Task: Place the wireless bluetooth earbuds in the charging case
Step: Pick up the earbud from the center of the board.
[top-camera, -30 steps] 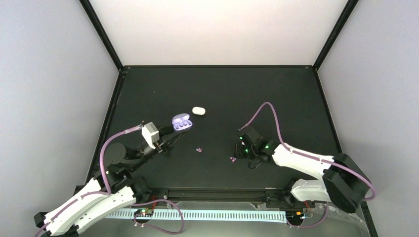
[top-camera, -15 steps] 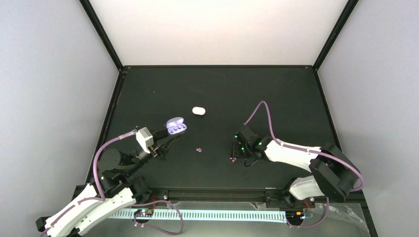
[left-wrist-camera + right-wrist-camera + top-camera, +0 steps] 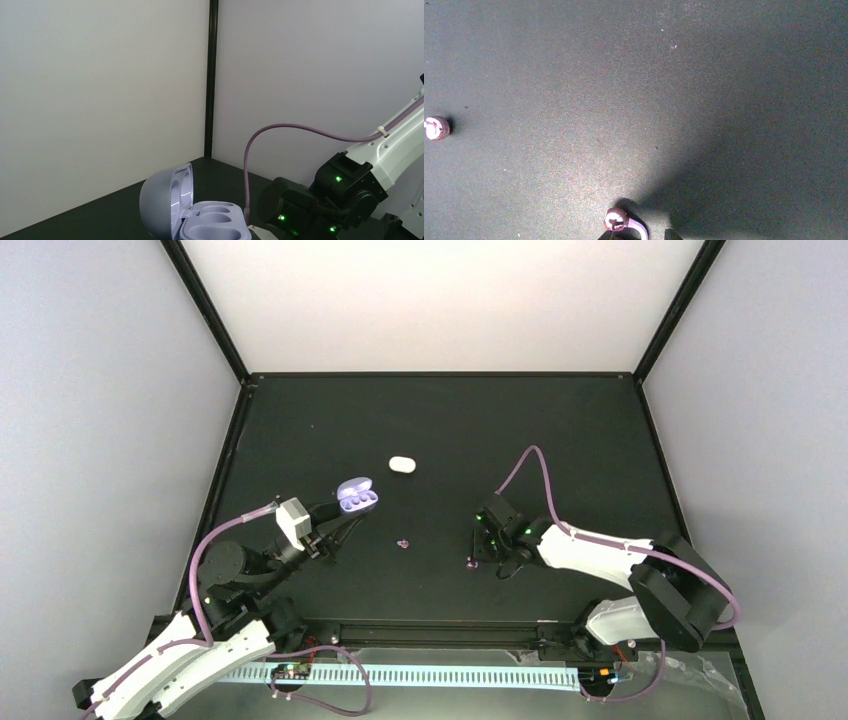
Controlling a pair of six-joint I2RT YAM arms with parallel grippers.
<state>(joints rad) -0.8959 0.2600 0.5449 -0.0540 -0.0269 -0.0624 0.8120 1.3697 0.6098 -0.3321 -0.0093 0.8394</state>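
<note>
on the near left of the table (image 3: pixel 300 430), the charging case (image 3: pixel 357 496) stands open, lid up, pinched by my left gripper (image 3: pixel 343 512). one earbud (image 3: pixel 403 542) lies near centre, the other earbud (image 3: pixel 471 562) just beside my right gripper (image 3: pixel 481 552), whose finger spread i cannot tell. a white capsule (image 3: pixel 402 464) sits farther back

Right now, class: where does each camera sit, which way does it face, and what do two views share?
Top external: above, behind the bases, facing down on the table; both arms show.
Left wrist: faces level across the charging case toward the right arm.
Right wrist: faces straight down; its fingertips show at the bottom.
Shared: top and right wrist both show the two earbuds.
</note>
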